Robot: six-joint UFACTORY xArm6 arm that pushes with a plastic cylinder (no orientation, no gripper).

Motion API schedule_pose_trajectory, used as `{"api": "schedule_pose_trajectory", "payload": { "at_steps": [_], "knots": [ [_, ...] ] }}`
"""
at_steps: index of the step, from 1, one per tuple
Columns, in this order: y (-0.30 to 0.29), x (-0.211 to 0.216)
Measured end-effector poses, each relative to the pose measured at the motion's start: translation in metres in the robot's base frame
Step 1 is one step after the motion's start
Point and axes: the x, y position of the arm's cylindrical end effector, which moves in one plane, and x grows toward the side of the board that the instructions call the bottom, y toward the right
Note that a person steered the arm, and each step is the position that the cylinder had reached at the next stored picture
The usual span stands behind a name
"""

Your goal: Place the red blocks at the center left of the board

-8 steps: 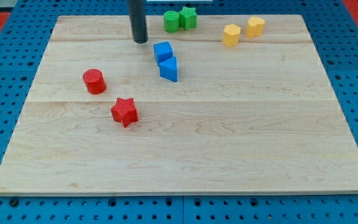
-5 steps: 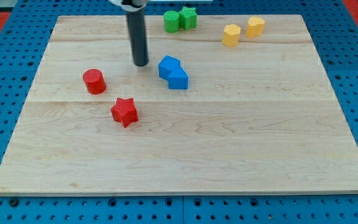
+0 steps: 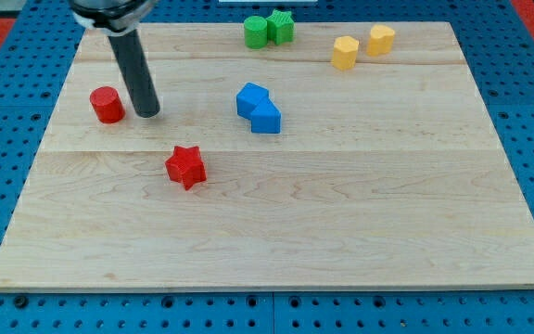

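Two red blocks sit on the left half of the wooden board [image 3: 360, 241]: the red cylinder [image 3: 107, 105] near the view's left edge, and the red star [image 3: 185, 166] lower and further toward the view's right, well apart from it. I see my tip [image 3: 147, 113] planted just beside the cylinder on its right; I cannot tell whether they touch. With only a rod fitted, I have no jaws to report. Near the middle, two blue blocks [image 3: 259, 108] touch each other. Along the view's top sit two green blocks [image 3: 268, 30] and two yellow blocks [image 3: 362, 46].
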Motion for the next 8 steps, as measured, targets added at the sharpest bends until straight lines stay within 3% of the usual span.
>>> {"api": "schedule_pose_trajectory", "payload": {
  "at_steps": [1,3,4,5,7,8],
  "knots": [
    [-0.037,0.002],
    [0.162,0.065],
    [0.157,0.120],
    [0.077,0.112],
    [-0.057,0.055],
    [-0.057,0.055]
  ]
}}
